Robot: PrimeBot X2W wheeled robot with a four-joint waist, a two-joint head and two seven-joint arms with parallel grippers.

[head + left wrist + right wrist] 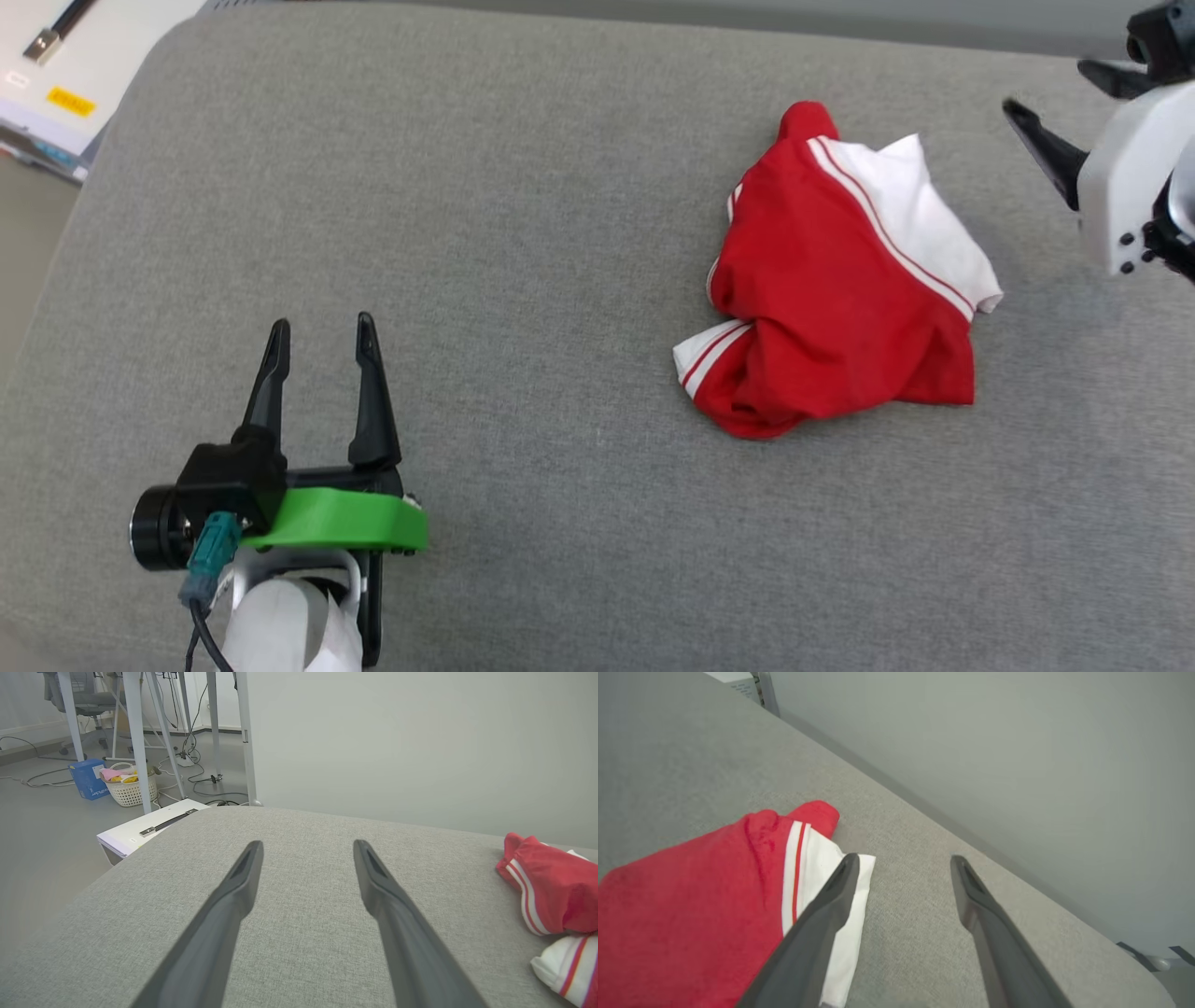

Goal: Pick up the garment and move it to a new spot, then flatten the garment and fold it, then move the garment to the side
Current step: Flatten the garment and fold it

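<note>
With its two long, tapered dark fingers spread wide and nothing between them, the left gripper [321, 327] hangs over bare cushion, green plastic bracket at its base, well apart from the garment [840, 280]. Right gripper [1044, 84], white housing, also parted wide and empty, sits near the garment's white sleeve at the far right. In the right wrist view one finger [822, 919] overlaps the sleeve edge; contact cannot be told. Garment lies crumpled in a lumpy heap on the right half of the cushion [523, 233], soft red knit, white sleeves, red-and-white striped trim, no lettering showing. Cushion is grey woven fabric, flat, rounded corners. Woven basket [128, 788] stands on the floor beyond.
</note>
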